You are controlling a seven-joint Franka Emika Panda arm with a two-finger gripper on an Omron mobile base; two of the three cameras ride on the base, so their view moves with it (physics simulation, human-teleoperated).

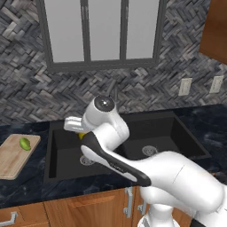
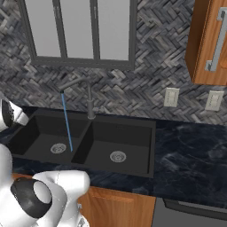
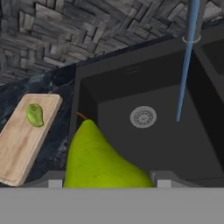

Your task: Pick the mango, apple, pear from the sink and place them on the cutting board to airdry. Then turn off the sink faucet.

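End effector (image 3: 105, 183) — jaws clamped on pear (image 3: 98, 162); above sink (image 3: 131, 83).

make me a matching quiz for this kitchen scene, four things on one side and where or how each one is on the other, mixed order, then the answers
Things:
1. yellow-green pear
2. small green mango
3. thin blue stream of water
4. round silver drain

Places or states:
A. lying on the light tan wooden cutting board
B. set in the floor of the black sink basin
C. held between the tips of the gripper, above the sink
D. falling from the dark grey sink faucet into the basin

Pairs: 1-C, 2-A, 3-D, 4-B
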